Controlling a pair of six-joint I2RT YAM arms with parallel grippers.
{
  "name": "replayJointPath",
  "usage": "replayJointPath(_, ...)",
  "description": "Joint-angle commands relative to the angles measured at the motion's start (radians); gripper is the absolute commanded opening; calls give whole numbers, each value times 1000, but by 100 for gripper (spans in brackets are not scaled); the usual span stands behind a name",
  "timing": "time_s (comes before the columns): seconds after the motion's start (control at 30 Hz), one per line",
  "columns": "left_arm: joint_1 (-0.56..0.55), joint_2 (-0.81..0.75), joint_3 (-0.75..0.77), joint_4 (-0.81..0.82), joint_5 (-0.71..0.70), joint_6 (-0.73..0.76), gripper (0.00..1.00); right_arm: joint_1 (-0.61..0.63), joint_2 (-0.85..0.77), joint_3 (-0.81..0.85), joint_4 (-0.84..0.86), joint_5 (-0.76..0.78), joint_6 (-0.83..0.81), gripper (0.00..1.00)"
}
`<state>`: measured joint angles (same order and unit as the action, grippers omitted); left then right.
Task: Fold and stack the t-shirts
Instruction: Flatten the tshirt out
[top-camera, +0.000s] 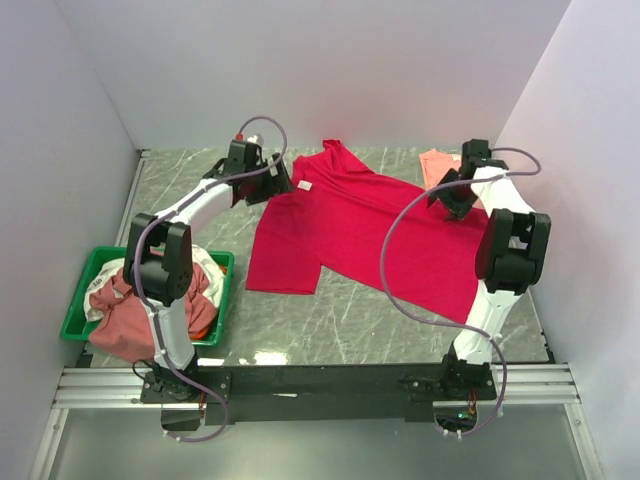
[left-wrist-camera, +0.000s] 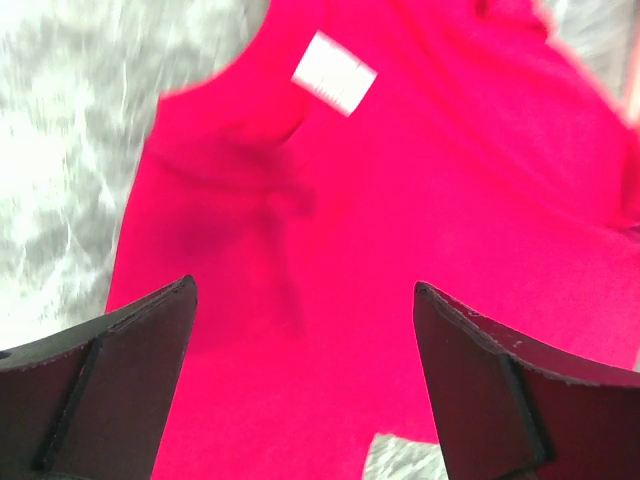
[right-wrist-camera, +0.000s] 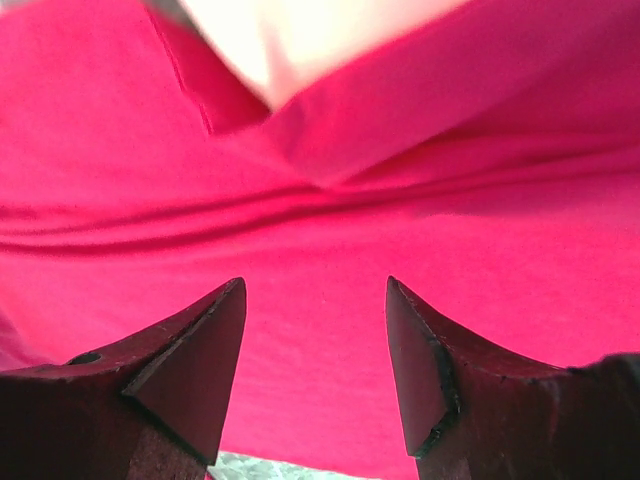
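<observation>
Marble table — crimson t-shirt, white label unreadable.

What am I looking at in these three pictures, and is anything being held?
Two robot arms are bolted at the near edge of a marble-patterned table. The wide picture comes from a camera above and behind them. The other two come from a camera on each wrist, looking past that arm's two dark fingers. A crimson t-shirt lies spread on the table, with a salmon-pink t-shirt at its far right. A green tray at near left holds a heap of more shirts. The left end effector and right end effector both stand open over the crimson shirt, holding nothing.
</observation>
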<state>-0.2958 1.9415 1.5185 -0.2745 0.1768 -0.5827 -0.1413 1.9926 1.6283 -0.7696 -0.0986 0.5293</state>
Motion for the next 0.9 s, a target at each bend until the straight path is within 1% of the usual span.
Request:
replayJointPath(0.0,-28,-16,-57,20,-34,-28,95,31,-12,-65,30,-29,-18,65)
replayJointPath(0.07,-52,7,-31,14,-19,-23,95,28,0,-84,41,-50,-17,65)
replayJointPath(0.17,-69,109,51,1,10,-37,94,28,49,-73,24,-59,-23,65)
replayJointPath(0.3,-86,200,185,-11,30,-34,94,25,69,-70,29,-50,-29,65)
replayJointPath(0.4,-86,270,250,-20,41,-29,94,19,92,-58,16,-41,-29,65)
replayJointPath(0.5,-86,332,291,-49,43,-23,94,11,106,-61,13,-39,-25,65)
replayJointPath(0.7,-86,384,296,-46,52,-16,94,-15,132,-51,-2,-10,-25,65)
replayJointPath(0.77,-86,408,302,-45,73,-9,94,-33,144,-42,-8,-12,-25,65)
replayJointPath(0.87,-86,460,366,-60,122,6,94,-52,163,-30,-13,-7,-23,65)
